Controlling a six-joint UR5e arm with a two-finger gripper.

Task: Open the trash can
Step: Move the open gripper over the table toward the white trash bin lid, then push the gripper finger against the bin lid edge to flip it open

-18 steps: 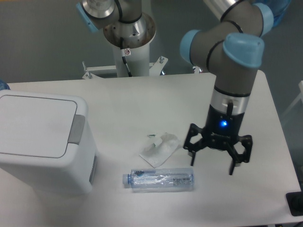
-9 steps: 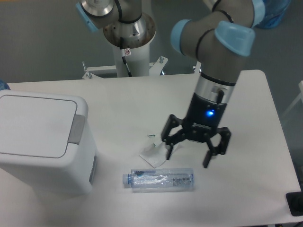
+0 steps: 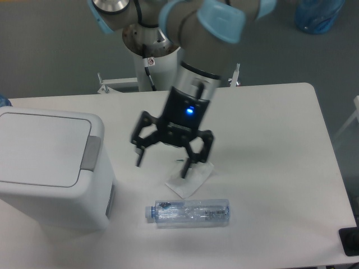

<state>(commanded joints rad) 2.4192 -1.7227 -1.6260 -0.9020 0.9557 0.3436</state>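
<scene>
The trash can (image 3: 47,168) is a big white boxy bin at the left of the table, its flat lid down and its grey push tab (image 3: 90,152) on the right edge. My gripper (image 3: 162,164) hangs open above the table to the right of the bin, fingers pointing down with nothing between them. It stands roughly a hand's width right of the grey tab, slightly blurred.
A crumpled white wrapper (image 3: 192,176) lies just under and right of the gripper. A clear plastic bottle (image 3: 189,213) lies on its side near the front edge. The white table (image 3: 280,168) stretches to the right; the robot base (image 3: 151,50) stands behind.
The arm has swung left across the table, from the right side past the wrapper toward the trash can. The gripper stays open. Bin, bottle and wrapper have not moved.
</scene>
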